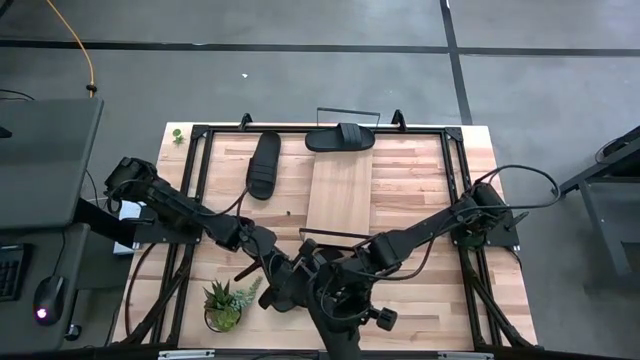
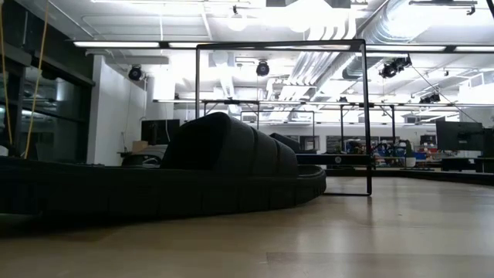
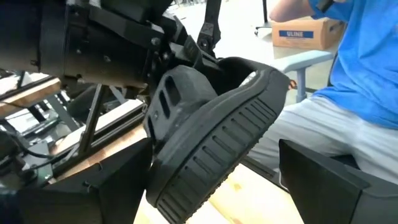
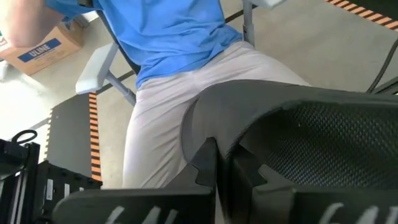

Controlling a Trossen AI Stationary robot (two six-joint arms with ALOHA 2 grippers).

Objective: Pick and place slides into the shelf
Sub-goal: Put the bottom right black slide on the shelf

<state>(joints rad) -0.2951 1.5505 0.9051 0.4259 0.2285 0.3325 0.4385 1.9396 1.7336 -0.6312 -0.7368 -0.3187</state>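
My right gripper [image 1: 335,290], over the table's near middle, is shut on a black slide [image 3: 211,137] and holds it up with its ribbed sole toward my left gripper. My left gripper [image 1: 290,285] is open. Its two fingers [image 3: 323,180] stand on either side of that slide, and I cannot see them touching it. Another slide [image 1: 340,138] lies across the far end of the shelf [image 1: 340,195], sole down. One more slide [image 1: 263,165] rests on the tabletop left of the shelf. My right gripper pinches the slide between its two fingers at the edge of the strap band [image 4: 208,127], close to where the band meets the textured footbed [image 4: 336,140]. The slide is tilted, one end high and the other low, with its sole [image 3: 224,149] turned away from the gripper.
A potted plant [image 1: 222,305] stands at the table's near left, close to my left arm. A person in a blue shirt [image 3: 364,56] sits just beyond the near edge. The shelf's black wire frame [image 2: 278,116] stands upright at its ends. A cardboard box [image 3: 305,31] is on the floor.
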